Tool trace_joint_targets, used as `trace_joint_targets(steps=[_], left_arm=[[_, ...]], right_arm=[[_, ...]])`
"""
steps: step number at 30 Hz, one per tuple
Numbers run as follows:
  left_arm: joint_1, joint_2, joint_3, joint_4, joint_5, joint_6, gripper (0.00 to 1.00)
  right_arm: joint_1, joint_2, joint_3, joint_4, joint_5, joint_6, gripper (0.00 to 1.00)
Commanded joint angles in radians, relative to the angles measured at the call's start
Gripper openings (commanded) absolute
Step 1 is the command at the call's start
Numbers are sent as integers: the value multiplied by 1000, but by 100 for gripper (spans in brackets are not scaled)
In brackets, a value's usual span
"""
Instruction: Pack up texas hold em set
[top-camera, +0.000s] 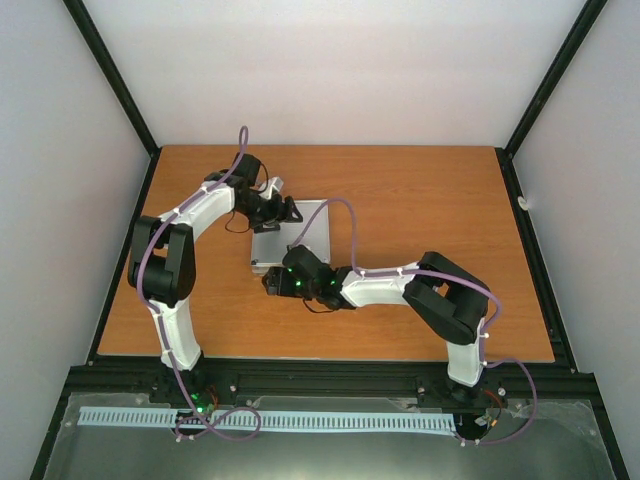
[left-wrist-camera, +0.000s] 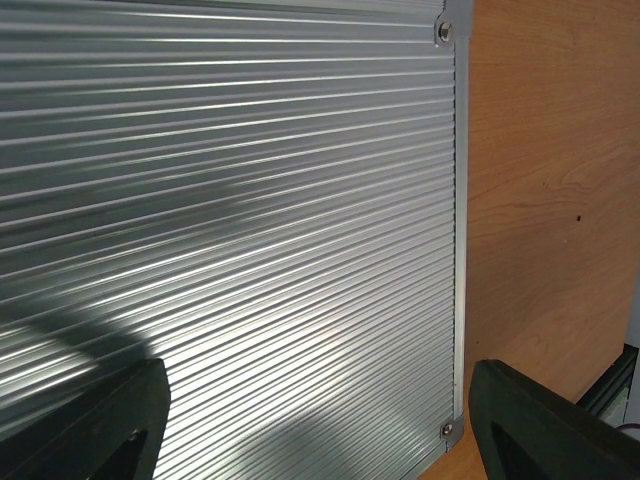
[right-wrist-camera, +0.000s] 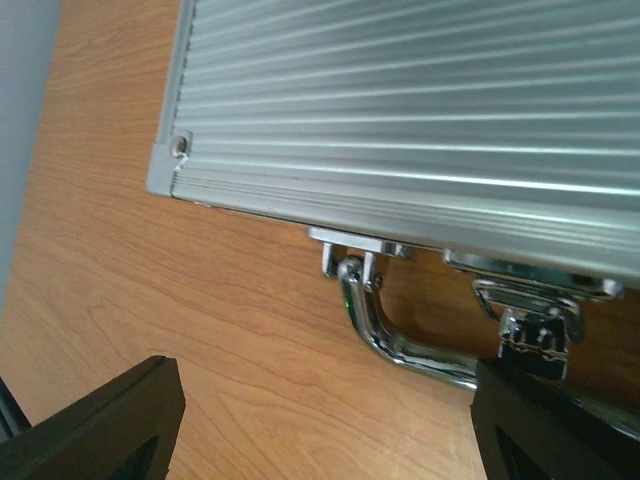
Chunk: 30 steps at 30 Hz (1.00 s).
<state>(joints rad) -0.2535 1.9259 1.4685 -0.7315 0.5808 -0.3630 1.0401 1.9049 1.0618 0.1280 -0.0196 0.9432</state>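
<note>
Left pincer (left-wrist-camera: 315, 400) apart, over shut ribbed silver metal case (top-camera: 305, 232), mid brown wood table (top-camera: 430, 200). Right pincer (right-wrist-camera: 325, 400) apart too, at case's 6 o'clock edge by shiny bent metal handle (right-wrist-camera: 400, 345). No loose bits seen. Looks nearly done; silver clasp (right-wrist-camera: 535, 325) maybe left.

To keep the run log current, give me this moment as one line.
case: closed, on table | left pincer: open, over lid | right pincer: open, by handle
</note>
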Motion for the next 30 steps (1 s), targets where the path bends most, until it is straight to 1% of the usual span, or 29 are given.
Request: trace_joint_targets(steps=[1,13,22,30], left_arm=[[7,-19,-3,2,11,10,85],[8,-21,-22,7,10,-1,84],[8,-12,-39,17,13,-8,84],[8,-6,-33,10,13,-4,84]], right_arm=[[-3,16,33,31,20,-4,81],[-27,61,38,36,42,7,81],[-60,59,25,53,126,-15,81],[-84,101,22,31,107,-62,82]])
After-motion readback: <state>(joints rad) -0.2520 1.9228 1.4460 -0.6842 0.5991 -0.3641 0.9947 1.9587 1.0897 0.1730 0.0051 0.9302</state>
